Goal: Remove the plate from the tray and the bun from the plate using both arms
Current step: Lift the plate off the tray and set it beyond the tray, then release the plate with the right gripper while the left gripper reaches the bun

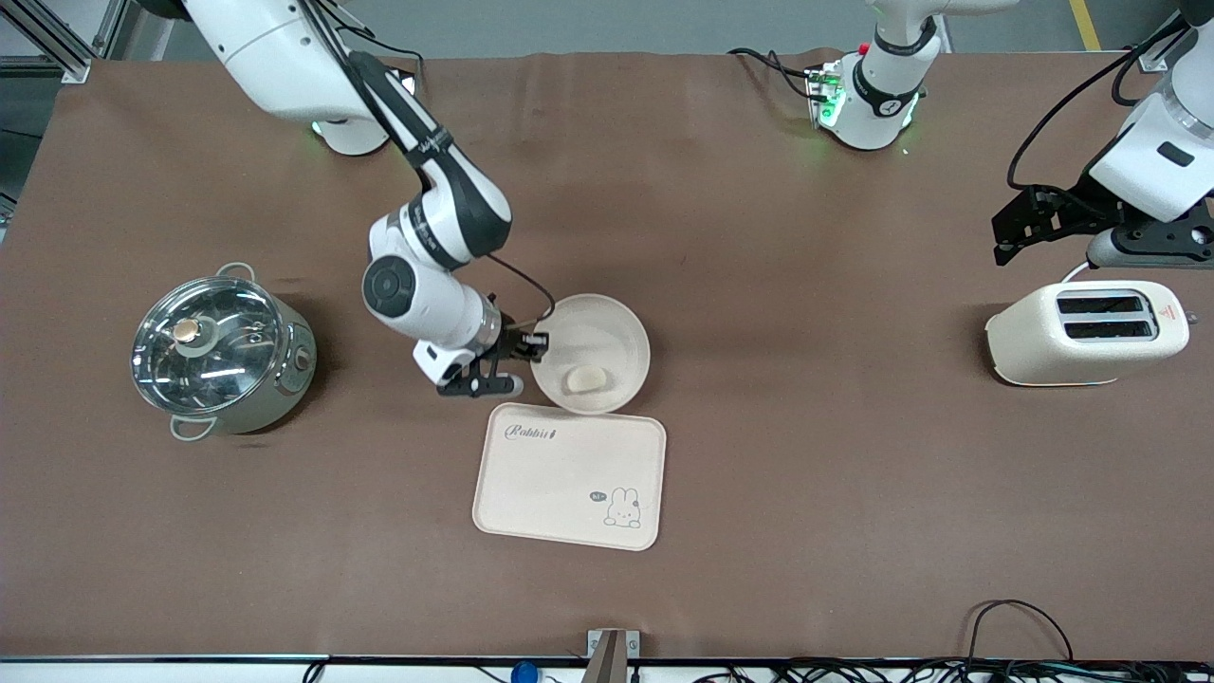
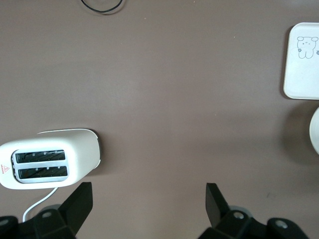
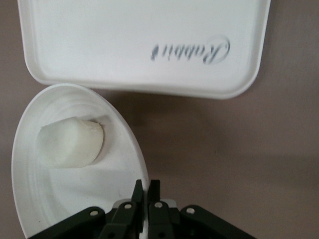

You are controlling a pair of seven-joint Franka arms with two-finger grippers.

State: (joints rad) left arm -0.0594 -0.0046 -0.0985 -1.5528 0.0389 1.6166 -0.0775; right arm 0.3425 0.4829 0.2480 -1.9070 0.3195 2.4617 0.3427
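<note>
in the front view we saw the plate [image 1: 592, 353] off the tray [image 1: 569, 475], raised above the table [image 1: 806, 427] just beside the tray's edge that faces the robots' bases, so close that its rim seemed to meet that edge. the bun [image 1: 583, 379] lay in the plate, in the part nearest the tray. the right hand [image 1: 533, 344] was low at the plate's rim on the side toward the right arm's end of the table. from that high camera we could not tell how its fingers stood.

the right wrist view settled that: the right hand [image 3: 147, 191] had its fingers pressed nearly together, pinching the plate's [image 3: 75, 199] thin rim between them. it also showed the bun [image 3: 71, 141] as a pale lump resting apart from the pinched rim, and the tray [image 3: 144, 45] with its "rabbit" script, bare inside.

the left hand [image 1: 1029, 223] waited in the air over the table near the left arm's end, above a cream toaster [image 1: 1091, 331]. the left wrist view showed the left hand [image 2: 149, 199] spread wide with nothing between its fingers, the toaster [image 2: 50, 159] below, and a corner of the tray [image 2: 301, 64] with the rabbit drawing.

a lidded steel pot [image 1: 220, 349] stood near the right arm's end of the table, seen only from the front.
</note>
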